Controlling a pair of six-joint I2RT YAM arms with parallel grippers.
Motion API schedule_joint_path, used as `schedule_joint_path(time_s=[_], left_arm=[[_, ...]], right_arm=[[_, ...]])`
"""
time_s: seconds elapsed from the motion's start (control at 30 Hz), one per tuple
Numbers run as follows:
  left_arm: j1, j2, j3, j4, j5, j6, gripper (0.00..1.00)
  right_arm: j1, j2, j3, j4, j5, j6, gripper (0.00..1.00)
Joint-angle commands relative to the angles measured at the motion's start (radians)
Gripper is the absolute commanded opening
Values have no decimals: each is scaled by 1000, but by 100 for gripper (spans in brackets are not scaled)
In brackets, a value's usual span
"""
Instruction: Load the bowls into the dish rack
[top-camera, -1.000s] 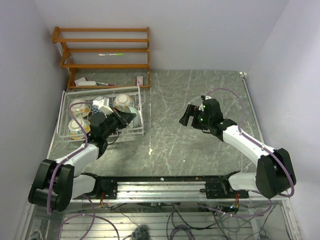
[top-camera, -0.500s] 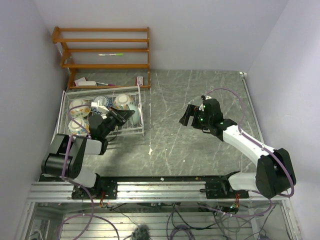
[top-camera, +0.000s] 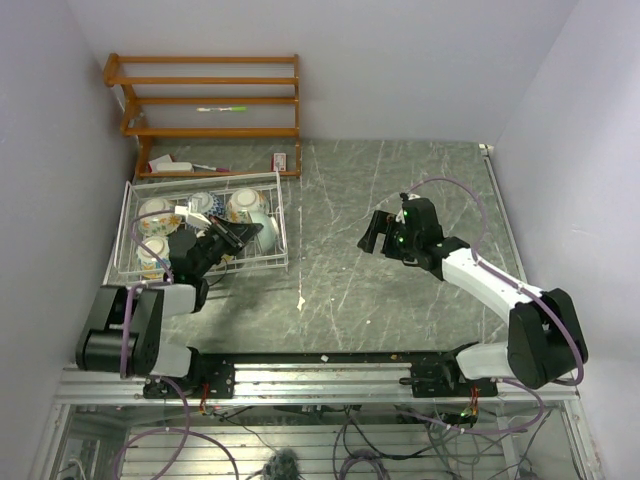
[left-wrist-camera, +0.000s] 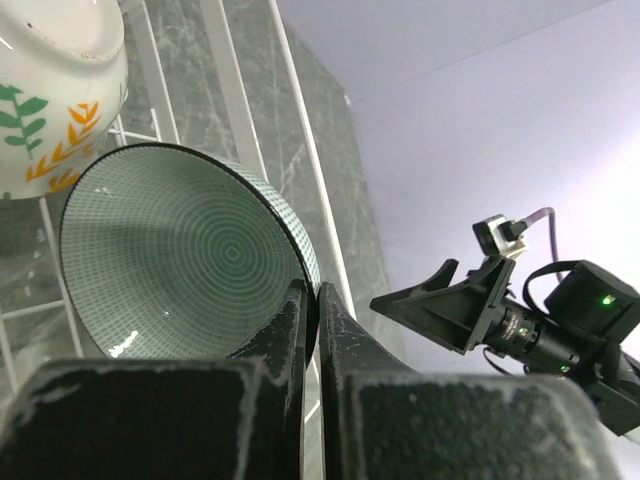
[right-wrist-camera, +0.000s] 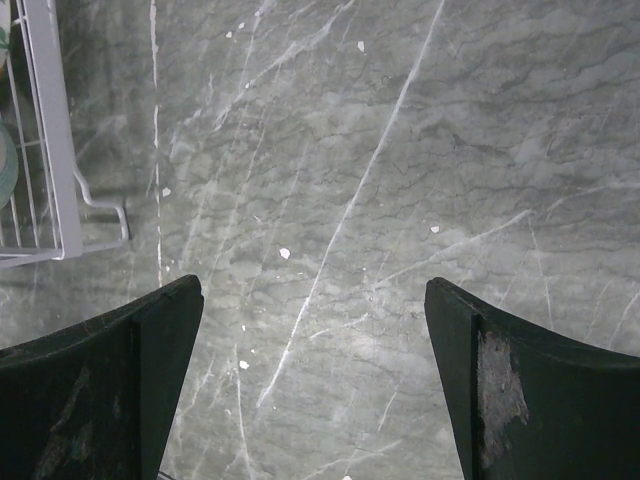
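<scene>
The white wire dish rack (top-camera: 125, 215) stands at the table's left with several bowls in it. My left gripper (top-camera: 258, 231) is shut on the rim of the pale teal bowl (left-wrist-camera: 180, 250), held tilted on edge at the rack's right side (top-camera: 268, 232). A white floral bowl (left-wrist-camera: 50, 90) sits just beyond it in the rack; other floral bowls (top-camera: 245, 203) (top-camera: 155, 212) lie further in. My right gripper (top-camera: 368, 236) is open and empty over bare table in the middle; its fingers (right-wrist-camera: 120, 390) frame only stone. The rack's corner (right-wrist-camera: 60, 215) shows at that view's left.
A brown wooden shelf unit (top-camera: 205, 100) stands at the back left against the wall, small items on its lowest shelf. Walls close in on the left and right. A white fleck (top-camera: 300, 298) lies on the table in front of the rack.
My left arm has drawn back and to the left, carrying the teal bowl a little further into the rack. The right arm has hardly moved.
</scene>
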Motion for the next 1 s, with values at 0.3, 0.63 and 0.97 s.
schedule_joint_path(time_s=[0.3,0.63,0.97], left_arm=[[63,-58,9,-424,-34,211,7],[126,-141,24,-609,-92,304,15],[198,-211,33,-754,-124,385,18]], right_arm=[[-4,14,-22,40,-8,8,93],[-5,16,-16,35,-4,1,93],[-5,22,-11,38,-12,2,93]])
